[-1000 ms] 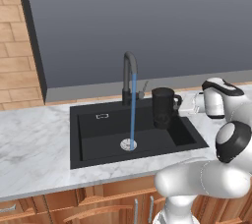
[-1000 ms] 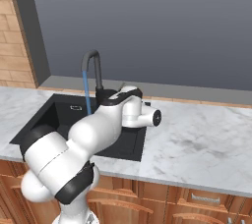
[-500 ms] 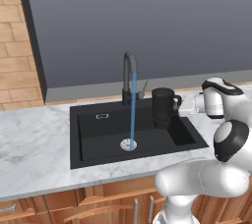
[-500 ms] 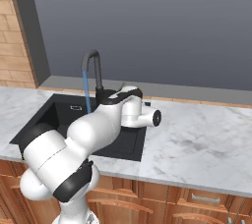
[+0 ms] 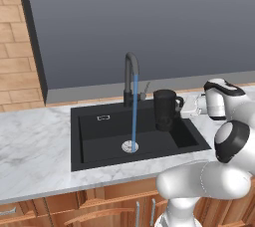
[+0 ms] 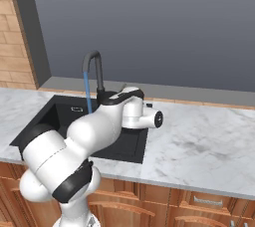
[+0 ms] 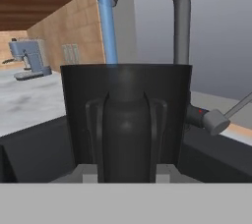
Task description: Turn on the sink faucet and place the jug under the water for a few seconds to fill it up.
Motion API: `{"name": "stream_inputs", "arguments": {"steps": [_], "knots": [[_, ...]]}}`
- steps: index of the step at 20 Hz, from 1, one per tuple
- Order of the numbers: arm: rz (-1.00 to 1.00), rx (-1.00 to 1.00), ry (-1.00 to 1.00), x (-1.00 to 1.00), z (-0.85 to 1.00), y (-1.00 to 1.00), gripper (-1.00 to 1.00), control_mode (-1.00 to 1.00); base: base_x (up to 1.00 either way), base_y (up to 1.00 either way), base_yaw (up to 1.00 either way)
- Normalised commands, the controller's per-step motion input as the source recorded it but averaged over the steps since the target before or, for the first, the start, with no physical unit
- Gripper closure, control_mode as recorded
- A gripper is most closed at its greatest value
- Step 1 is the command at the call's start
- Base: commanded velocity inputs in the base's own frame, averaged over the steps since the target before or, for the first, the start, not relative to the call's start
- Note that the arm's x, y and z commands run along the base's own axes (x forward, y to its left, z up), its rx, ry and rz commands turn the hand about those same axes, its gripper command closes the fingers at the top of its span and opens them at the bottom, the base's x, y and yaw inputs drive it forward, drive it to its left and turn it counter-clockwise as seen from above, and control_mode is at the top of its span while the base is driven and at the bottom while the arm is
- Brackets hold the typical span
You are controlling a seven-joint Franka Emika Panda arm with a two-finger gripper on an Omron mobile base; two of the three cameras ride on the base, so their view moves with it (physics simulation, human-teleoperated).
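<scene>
Jug [image 5: 165, 109] upright over right side of sink [image 5: 94, 159], beside faucet [image 5: 130, 77], clear of water [image 5: 134, 111] stream. Gripper [image 5: 182, 108] clamped on jug's side handle [image 7: 126, 137]. Water falls to drain [image 5: 130, 146].

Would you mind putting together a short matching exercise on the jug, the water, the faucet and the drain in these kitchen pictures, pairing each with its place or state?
Things:
1. jug
2. water
3. faucet
4. drain

Place or state:
A. round and silver, in the sink floor
B. held by its handle in the gripper, right of the stream
C. thin blue stream falling straight down
D. tall dark gooseneck behind the basin

Pairs: 1-B, 2-C, 3-D, 4-A
</scene>
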Motion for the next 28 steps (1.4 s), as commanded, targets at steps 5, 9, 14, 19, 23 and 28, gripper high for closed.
{"name": "stream_inputs", "arguments": {"steps": [5,9,14,19,23,28], "knots": [[0.00,0.00,0.00,0.00,0.00,0.00,1.00,-1.00,0.00,0.00,0.00],[0.00,0.00,0.00,0.00,0.00,0.00,1.00,-1.00,0.00,0.00,0.00],[0.00,0.00,0.00,0.00,0.00,0.00,1.00,-1.00,0.00,0.00,0.00],[0.00,0.00,-0.02,0.05,0.00,-0.04,1.00,-1.00,0.00,0.00,0.00],[0.00,0.01,0.00,0.00,0.00,-0.12,1.00,-1.00,0.00,0.00,0.00],[0.00,0.00,0.09,0.16,0.00,-0.02,1.00,-1.00,0.00,0.00,0.00]]}}
